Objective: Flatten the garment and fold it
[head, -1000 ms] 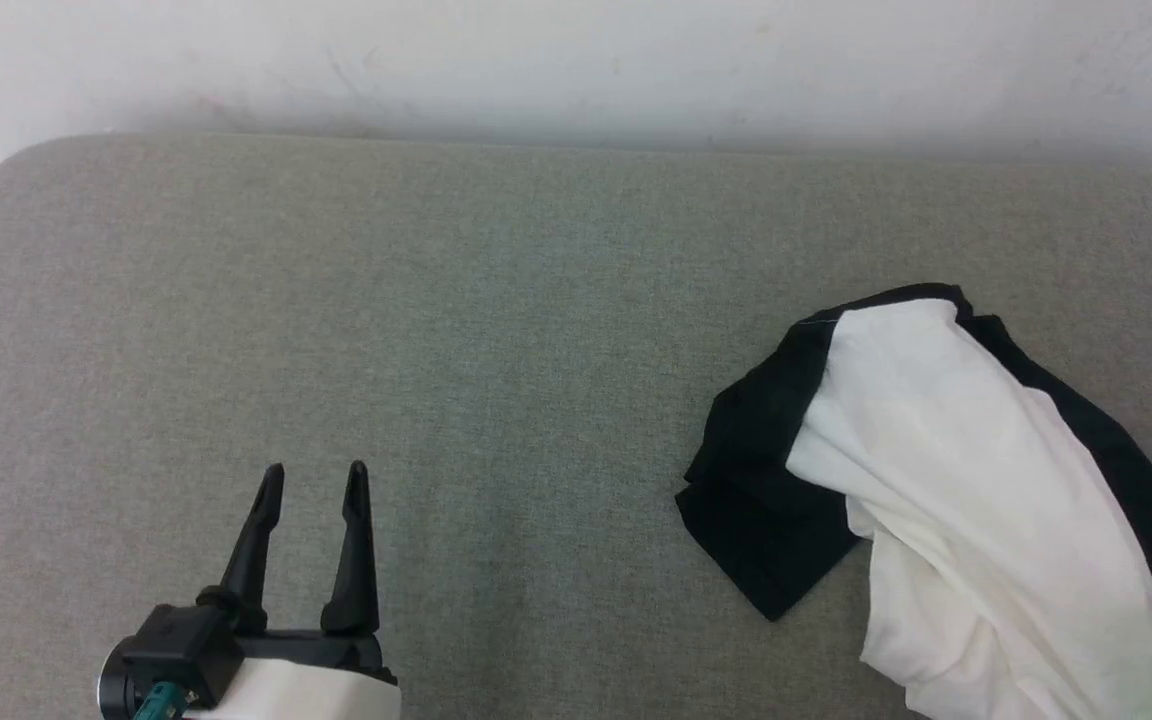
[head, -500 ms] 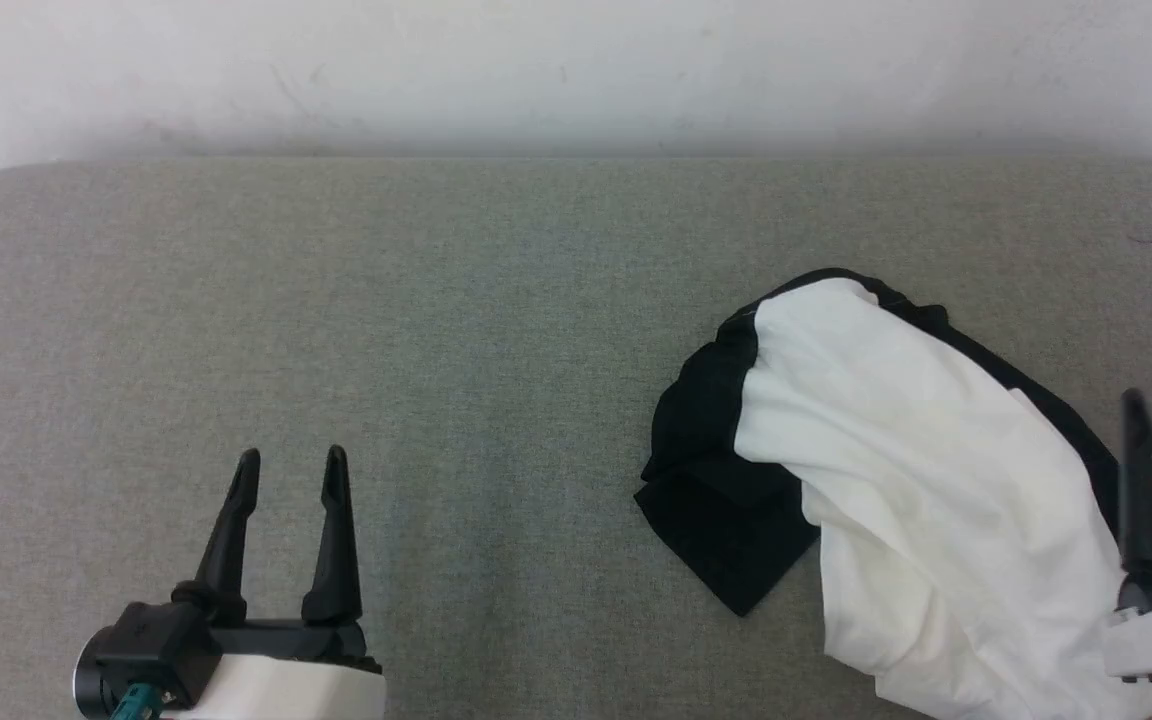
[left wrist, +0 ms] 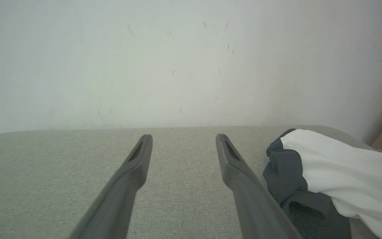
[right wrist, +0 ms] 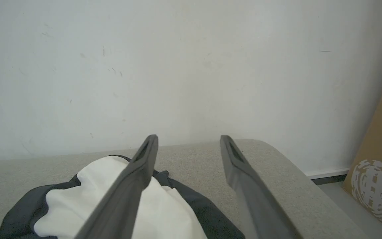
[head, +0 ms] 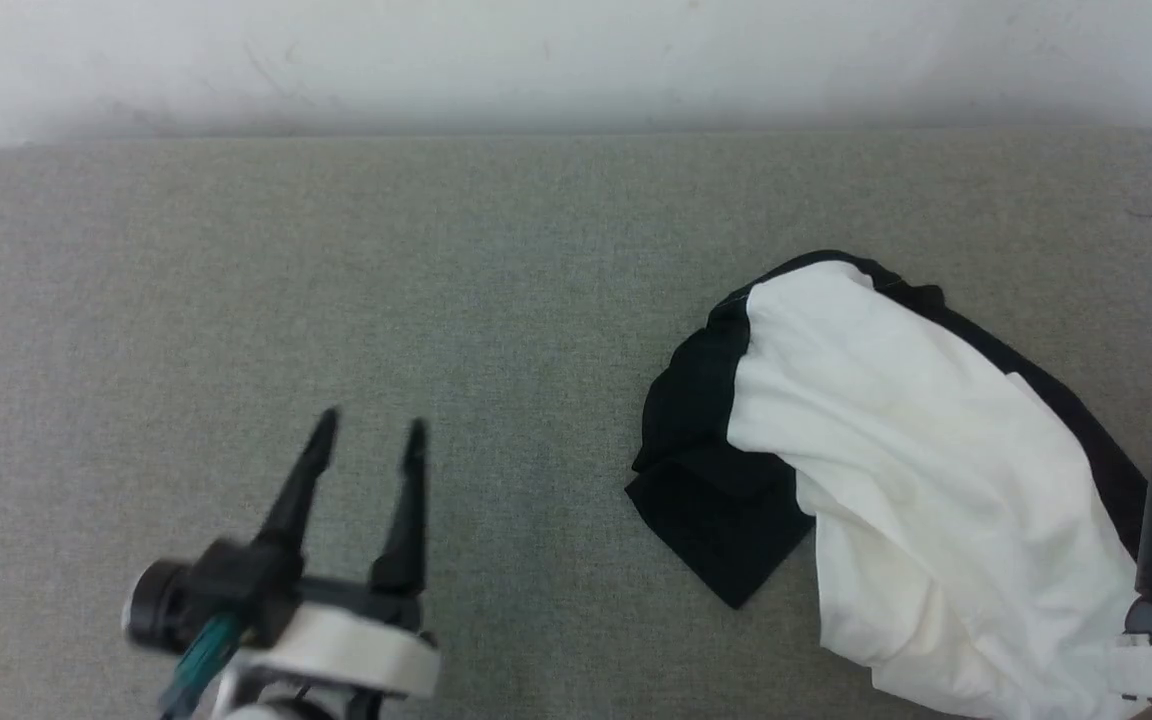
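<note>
Garment point(head: 916, 480) lies crumpled at the worktop's point(head: 436, 280) right, long axis far-left to near-right. Right end effector point(right wrist: 188, 137), open and empty, is nearer, at its right edge; left end effector point(head: 373, 422), open and empty, well apart.

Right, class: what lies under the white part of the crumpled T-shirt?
Under the white panel of the T-shirt, black fabric pokes out at its left and far edges, lying on the grey padded surface. Anything else beneath the heap is covered.
</note>
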Controlling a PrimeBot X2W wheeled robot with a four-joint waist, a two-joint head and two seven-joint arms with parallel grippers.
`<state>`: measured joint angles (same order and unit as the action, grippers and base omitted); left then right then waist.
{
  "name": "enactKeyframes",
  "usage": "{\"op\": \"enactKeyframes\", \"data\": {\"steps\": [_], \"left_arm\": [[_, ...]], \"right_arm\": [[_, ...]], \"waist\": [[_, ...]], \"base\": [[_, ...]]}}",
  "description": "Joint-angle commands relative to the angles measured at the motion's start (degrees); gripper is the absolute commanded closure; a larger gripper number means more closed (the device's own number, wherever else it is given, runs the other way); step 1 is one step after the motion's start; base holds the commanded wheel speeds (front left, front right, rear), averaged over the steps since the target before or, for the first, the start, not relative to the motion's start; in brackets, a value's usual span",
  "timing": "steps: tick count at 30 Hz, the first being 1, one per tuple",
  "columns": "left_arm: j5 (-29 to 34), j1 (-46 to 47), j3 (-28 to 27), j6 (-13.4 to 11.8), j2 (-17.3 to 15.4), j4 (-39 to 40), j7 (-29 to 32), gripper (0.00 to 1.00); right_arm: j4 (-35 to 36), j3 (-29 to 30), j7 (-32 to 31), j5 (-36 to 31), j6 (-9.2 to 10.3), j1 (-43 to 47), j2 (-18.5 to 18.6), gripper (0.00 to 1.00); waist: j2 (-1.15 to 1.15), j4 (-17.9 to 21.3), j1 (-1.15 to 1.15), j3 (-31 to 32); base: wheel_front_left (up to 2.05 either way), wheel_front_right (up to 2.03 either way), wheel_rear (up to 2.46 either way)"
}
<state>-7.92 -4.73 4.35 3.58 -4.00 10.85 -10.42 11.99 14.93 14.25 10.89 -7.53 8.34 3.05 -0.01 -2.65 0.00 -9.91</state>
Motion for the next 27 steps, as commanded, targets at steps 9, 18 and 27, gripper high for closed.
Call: {"op": "enactKeyframes", "data": {"steps": [9, 18, 27], "left_arm": [[-0.1, 13.6, 14.4, 3.4, -0.9, -4.2, 23.8, 0.00], [-4.0, 19.8, 26.3, 3.9, -2.3, -11.1, 36.5, 0.00], [-4.1, 22.6, 26.9, 3.1, -1.4, -20.5, 35.3, 0.00]], "right_arm": [[0.4, 2.2, 0.7, 0.4, 0.04, -3.1, -0.2, 0.00], [0.0, 0.8, 0.7, 0.9, 0.04, -5.5, -0.2, 0.00], [-0.5, 0.3, 0.7, 1.3, 0.04, -6.7, -0.2, 0.00]], "waist": [[0.01, -0.2, 0.00, -4.6], [0.01, 1.7, 0.00, -9.2], [0.01, 3.9, 0.00, -11.6]], "base": [[0.00, 0.00, 0.00], [0.00, 0.00, 0.00], [0.00, 0.00, 0.00]]}}
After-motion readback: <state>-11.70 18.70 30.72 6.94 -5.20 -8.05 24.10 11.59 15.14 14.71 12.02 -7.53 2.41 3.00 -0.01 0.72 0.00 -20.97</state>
